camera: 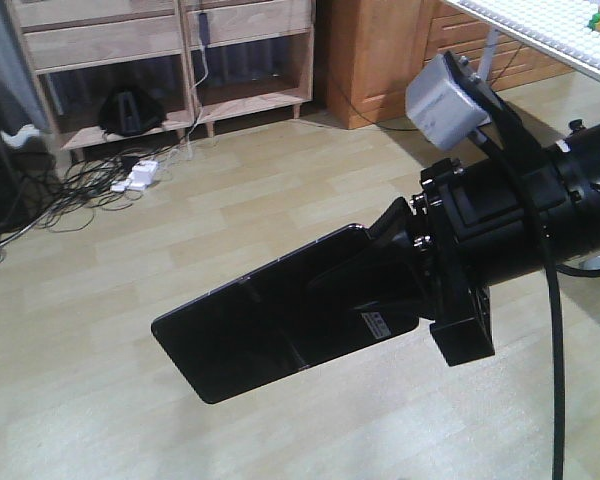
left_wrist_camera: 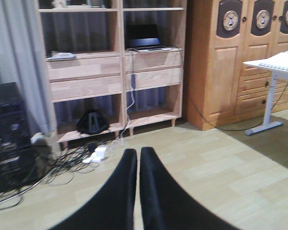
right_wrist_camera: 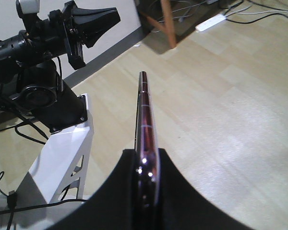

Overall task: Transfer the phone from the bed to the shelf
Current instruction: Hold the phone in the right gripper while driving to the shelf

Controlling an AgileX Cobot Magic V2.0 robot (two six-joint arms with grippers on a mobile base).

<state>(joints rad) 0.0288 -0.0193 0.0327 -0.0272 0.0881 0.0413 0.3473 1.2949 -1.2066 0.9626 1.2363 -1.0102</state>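
The right gripper (right_wrist_camera: 147,158) clamps the glossy black phone (camera: 270,325) by one end, holding it in the air above the pale wood floor (camera: 100,420), well apart from the light-wood shelf (left_wrist_camera: 86,88) along the wall, while the left gripper (left_wrist_camera: 138,158) hangs empty, its fingers drawn nearly together.

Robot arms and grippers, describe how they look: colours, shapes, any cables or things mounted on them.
Both arms are matte black. The left gripper and right gripper have broad black fingers tapering to narrow tips. A grey camera box sits on the right wrist, a black cable loops beside it. The left arm's base is black.
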